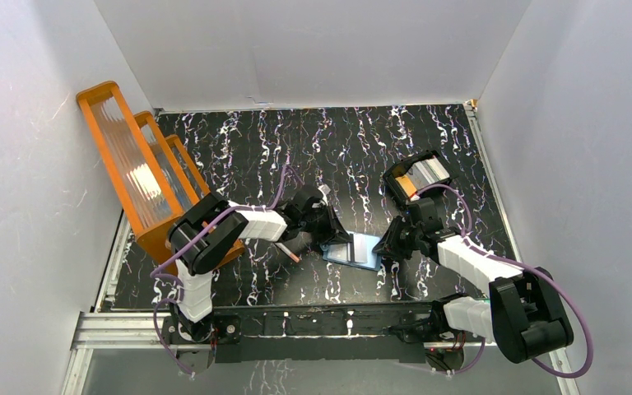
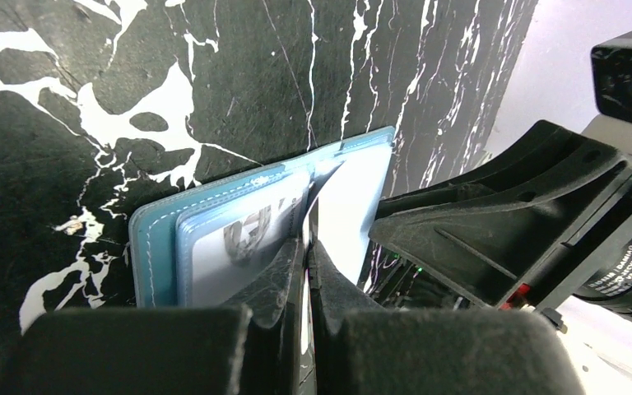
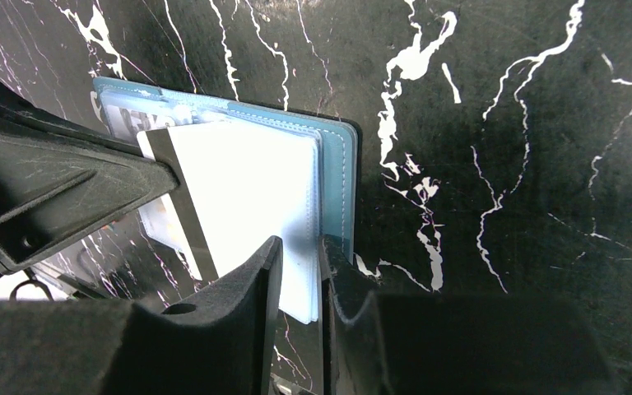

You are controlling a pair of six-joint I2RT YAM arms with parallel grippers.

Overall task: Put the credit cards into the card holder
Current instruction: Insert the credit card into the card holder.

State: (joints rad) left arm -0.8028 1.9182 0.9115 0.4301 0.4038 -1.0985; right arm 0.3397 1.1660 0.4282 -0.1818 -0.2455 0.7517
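Observation:
The teal-blue card holder (image 1: 355, 249) lies open on the black marbled table between both grippers. My left gripper (image 2: 307, 240) is shut on a white credit card (image 2: 342, 216) with a black stripe (image 3: 183, 206), held on edge at the holder's clear pockets (image 3: 313, 197). Another card with grey print (image 2: 239, 243) sits in a pocket of the holder (image 2: 152, 247). My right gripper (image 3: 300, 240) is part open around the holder's clear pocket leaves at their near edge. In the top view the left gripper (image 1: 339, 239) and right gripper (image 1: 385, 245) flank the holder. How deep the white card sits is hidden.
A black compartmented tray (image 1: 397, 188) with orange and silver cards (image 1: 421, 174) stands behind the right arm. A big orange ribbed rack (image 1: 136, 173) stands at the left wall. A thin pink stick (image 1: 293, 254) lies left of the holder.

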